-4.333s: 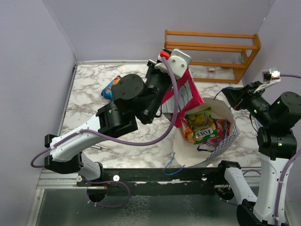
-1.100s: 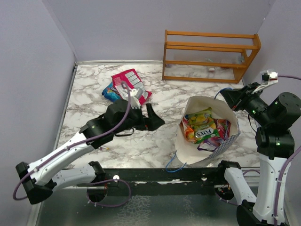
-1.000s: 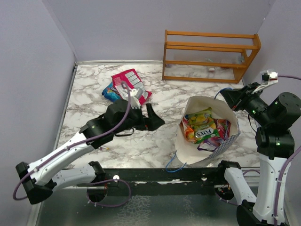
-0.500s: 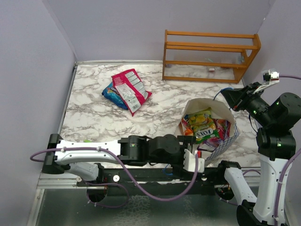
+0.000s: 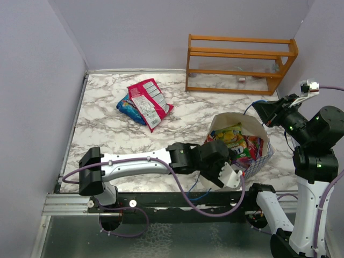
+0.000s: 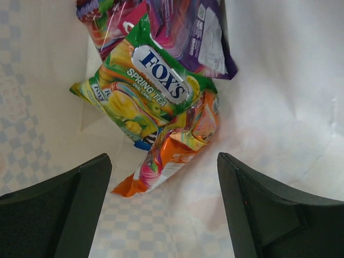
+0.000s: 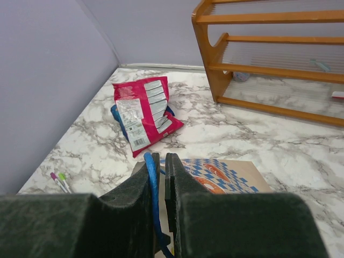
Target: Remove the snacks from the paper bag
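Left gripper has swung into the paper bag at the right edge of the counter, wide open and empty above the snacks, while right gripper pinches the cord handle, propping it open.

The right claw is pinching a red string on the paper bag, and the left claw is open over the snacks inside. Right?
Not quite: the string is blue, not red. The right wrist view shows the right gripper shut on the blue cord of the paper bag. The left gripper is indeed open over the snacks inside.
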Robot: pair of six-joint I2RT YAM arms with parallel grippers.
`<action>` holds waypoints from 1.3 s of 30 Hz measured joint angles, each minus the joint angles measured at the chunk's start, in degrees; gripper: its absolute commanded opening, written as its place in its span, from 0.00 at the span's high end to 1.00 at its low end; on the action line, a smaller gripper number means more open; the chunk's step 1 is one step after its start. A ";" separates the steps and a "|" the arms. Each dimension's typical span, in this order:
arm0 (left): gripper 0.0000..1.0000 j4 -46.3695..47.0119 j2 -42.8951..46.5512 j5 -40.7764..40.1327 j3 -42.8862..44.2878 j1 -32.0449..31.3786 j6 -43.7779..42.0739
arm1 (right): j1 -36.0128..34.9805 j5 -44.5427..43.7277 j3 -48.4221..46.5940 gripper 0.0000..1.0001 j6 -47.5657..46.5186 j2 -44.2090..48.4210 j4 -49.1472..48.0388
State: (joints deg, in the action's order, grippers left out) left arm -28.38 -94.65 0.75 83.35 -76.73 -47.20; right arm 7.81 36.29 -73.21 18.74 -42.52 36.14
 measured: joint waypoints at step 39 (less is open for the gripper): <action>0.64 2.49 -12.13 -0.59 0.55 3.87 -2.23 | 0.00 0.24 -0.79 0.89 0.00 0.02 0.35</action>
State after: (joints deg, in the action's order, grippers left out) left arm -25.89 -106.78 0.16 83.90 -72.86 -49.43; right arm 7.81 36.53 -74.00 18.74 -42.50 36.49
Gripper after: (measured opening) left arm 0.382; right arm 0.108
